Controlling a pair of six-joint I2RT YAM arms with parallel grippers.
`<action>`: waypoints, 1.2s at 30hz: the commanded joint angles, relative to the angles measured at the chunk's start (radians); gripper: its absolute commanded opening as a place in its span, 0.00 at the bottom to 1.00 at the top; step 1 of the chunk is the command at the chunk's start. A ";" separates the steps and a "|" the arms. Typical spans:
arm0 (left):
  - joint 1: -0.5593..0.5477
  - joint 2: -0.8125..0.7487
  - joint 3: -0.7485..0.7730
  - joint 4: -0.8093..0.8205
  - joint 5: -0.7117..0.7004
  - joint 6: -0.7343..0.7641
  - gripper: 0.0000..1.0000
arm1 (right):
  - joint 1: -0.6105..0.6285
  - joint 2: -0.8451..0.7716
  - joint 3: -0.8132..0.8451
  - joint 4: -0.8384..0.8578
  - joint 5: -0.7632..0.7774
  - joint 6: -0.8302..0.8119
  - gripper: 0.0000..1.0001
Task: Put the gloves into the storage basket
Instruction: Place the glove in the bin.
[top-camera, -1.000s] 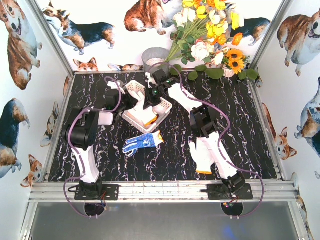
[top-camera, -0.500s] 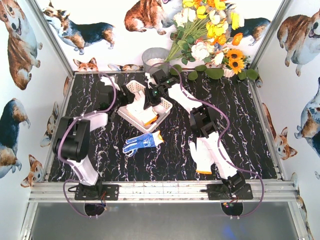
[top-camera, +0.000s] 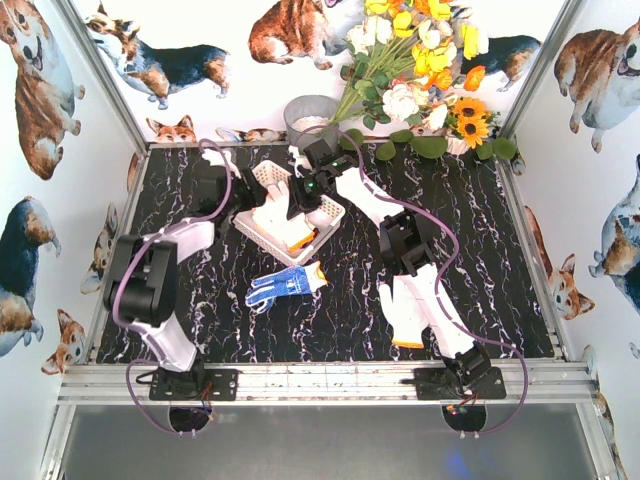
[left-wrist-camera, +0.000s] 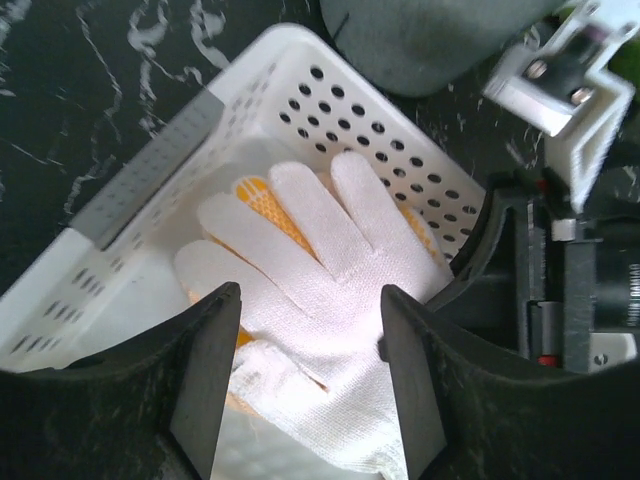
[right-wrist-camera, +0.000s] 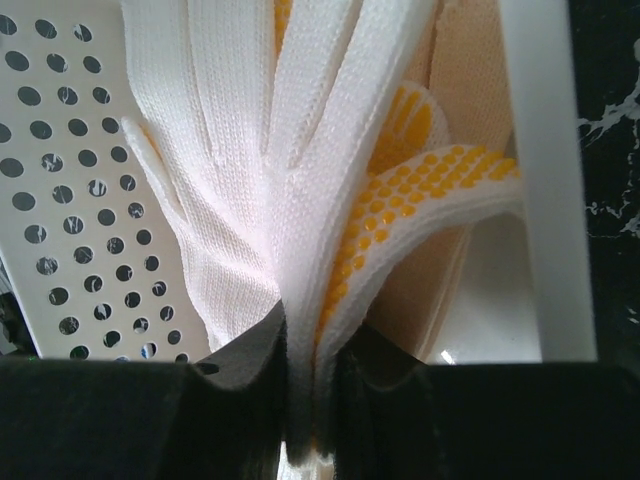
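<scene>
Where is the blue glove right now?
In the top view, the blue glove lies on the black table, left of middle, just below the white basket, outside it.

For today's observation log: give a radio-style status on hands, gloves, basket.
Left hand open over basket, white glove lying inside. Right hand shut on yellow-dotted glove over basket. Blue glove and another white glove out on table.

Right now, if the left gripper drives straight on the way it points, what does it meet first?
Most likely the white glove lying in the storage basket. The left gripper points down at it, jaws open and framing it in the wrist view, with nothing in between. The gap to the glove is unclear.
</scene>
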 joint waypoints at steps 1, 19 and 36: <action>-0.011 0.095 0.063 -0.044 0.079 -0.015 0.50 | 0.004 0.015 0.050 0.017 0.023 -0.021 0.19; -0.015 0.274 0.118 -0.159 0.018 -0.035 0.30 | 0.009 -0.152 0.042 0.019 0.136 -0.015 0.46; -0.050 0.026 0.178 -0.210 0.112 0.005 0.59 | 0.009 -0.764 -0.446 0.121 0.365 -0.003 0.55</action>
